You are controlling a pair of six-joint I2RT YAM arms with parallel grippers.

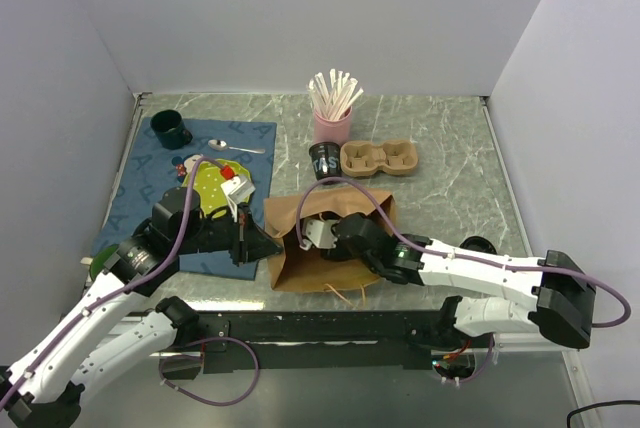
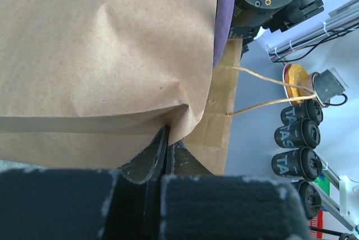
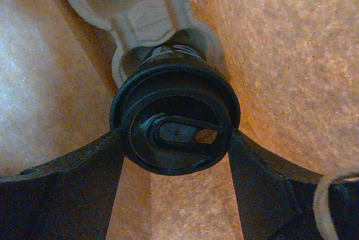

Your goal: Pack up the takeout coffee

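A brown paper bag (image 1: 300, 270) stands upright on the surface (image 1: 450, 178), its edge pinched by the fully closed left end effector (image 2: 168, 142). Hidden inside from above, a black-lidded coffee cup (image 3: 175, 119) is gripped by the widely spread right end effector (image 3: 175, 139).

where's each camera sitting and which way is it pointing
top external: above and behind, looking down on the table; left arm and right arm show, left claw at the bag edge, right claw in it.
left wrist: looks along its shut claw, pinching the bag.
right wrist: inside the bag, facing the cup lid its claw grips.
shared: the bag is in all three.
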